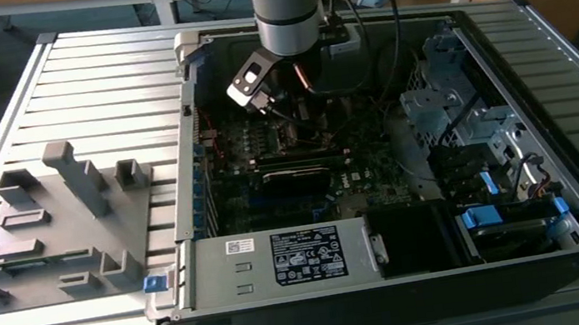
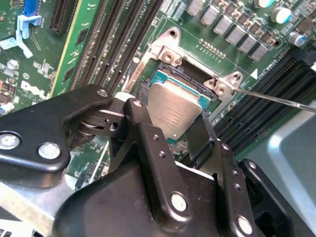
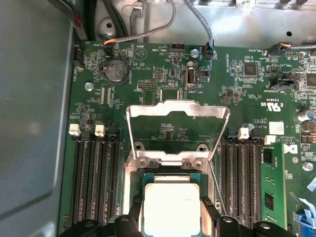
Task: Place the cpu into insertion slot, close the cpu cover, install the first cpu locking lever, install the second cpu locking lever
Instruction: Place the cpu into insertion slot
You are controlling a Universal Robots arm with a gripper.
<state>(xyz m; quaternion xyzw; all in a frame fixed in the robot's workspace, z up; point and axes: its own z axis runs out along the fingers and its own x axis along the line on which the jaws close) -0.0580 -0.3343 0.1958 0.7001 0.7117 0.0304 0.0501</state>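
In both wrist views the cpu (image 2: 174, 109) (image 3: 170, 207), a flat square chip with a grey metal top, lies level in or just over the insertion slot (image 2: 173, 75) (image 3: 167, 174). My gripper (image 2: 173, 126) (image 3: 170, 215) is shut on the cpu, with one black finger on each of two opposite edges. The cpu cover (image 3: 177, 109), a thin silver frame, stands swung open behind the slot. A thin metal locking lever (image 2: 276, 98) (image 3: 217, 190) is raised beside the socket. In the exterior view the gripper (image 1: 286, 117) reaches down into the open computer case.
Rows of black memory slots (image 3: 94, 182) (image 3: 242, 177) flank the socket. Cables (image 3: 207, 34) hang at the board's far edge beside the case wall (image 3: 34, 108). A grey fixture plate (image 1: 53, 236) with blocks lies on the slatted table at the exterior view's left. The power supply (image 1: 280, 260) sits at the case front.
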